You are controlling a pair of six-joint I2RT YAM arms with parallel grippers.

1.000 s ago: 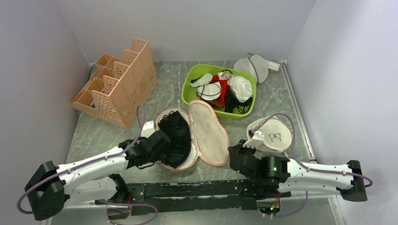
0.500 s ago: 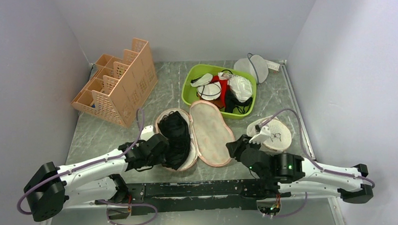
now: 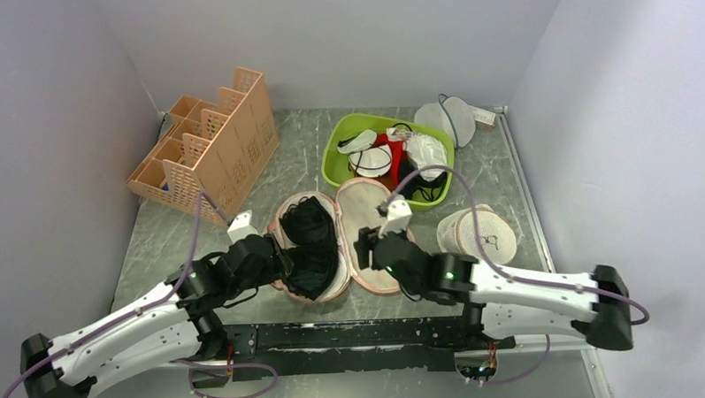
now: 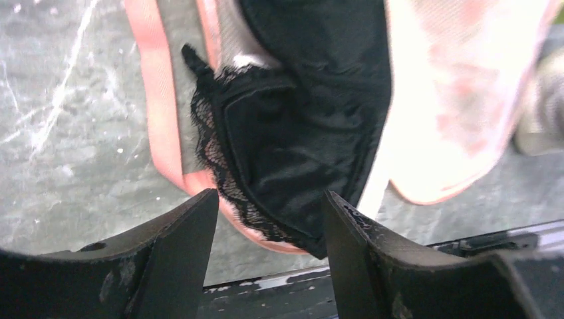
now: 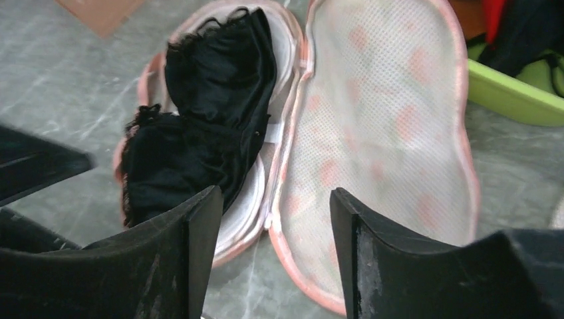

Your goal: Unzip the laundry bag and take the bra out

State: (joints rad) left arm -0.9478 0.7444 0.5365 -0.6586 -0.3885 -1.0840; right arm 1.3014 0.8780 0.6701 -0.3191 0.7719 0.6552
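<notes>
The bag (image 3: 372, 229) lies unzipped and spread in two lobes at the near middle of the counter (image 3: 303, 156). The bra (image 3: 308, 245) sits bunched in the left lobe and hides much of that lining; a white strip shows beside it, inside the pink rim. Its straps cannot be made out, and the zip is too small to tell. The left tool (image 4: 271, 196) hangs over the bra's near lace edge with its jaws wide. Whether a finger touches the cloth I cannot tell. In that wrist view the bag's right lobe is blurred and cut off by the frame. The right tool (image 5: 274, 193) also stands wide, gripping nothing, above the seam between the lobes. From above, both tools are dark shapes beside dark cloth, their fingers hard to pick out. The green tub (image 3: 332, 160) behind holds a tangle of white, red and black things I cannot sort. An orange rack (image 3: 214, 151) stands at the back left, and a round mesh pouch (image 3: 483, 234) lies to the right. The counter is grey and marbled; plain pale walls (image 3: 343, 40) close it on three sides.
</notes>
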